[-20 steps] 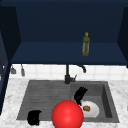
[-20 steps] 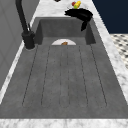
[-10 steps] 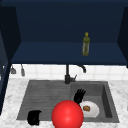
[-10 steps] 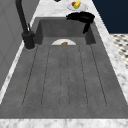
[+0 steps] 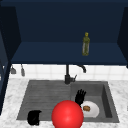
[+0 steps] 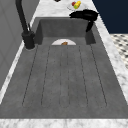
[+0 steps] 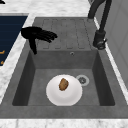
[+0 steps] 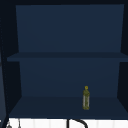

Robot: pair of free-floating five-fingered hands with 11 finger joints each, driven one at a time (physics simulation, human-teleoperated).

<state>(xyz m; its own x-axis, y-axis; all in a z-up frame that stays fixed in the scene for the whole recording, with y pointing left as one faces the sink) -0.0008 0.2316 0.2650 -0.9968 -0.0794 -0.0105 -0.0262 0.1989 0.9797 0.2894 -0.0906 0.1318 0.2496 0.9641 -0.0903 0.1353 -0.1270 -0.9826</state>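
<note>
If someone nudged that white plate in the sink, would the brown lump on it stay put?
Probably not. The brown lump looks rounded and lies loose on the flat white plate, so it might roll. The plate itself looks stiff and would likely slide on the basin floor.

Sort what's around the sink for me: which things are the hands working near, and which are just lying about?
Where a hand is working:
right hand, fingers straight, over the basin's left edge
white plate in the basin
brown food piece on the plate

Lying about:
left hand, idle at the drainboard's front
red ball
olive bottle on the cabinet shelf
black faucet
fruit plate on the counter
</note>
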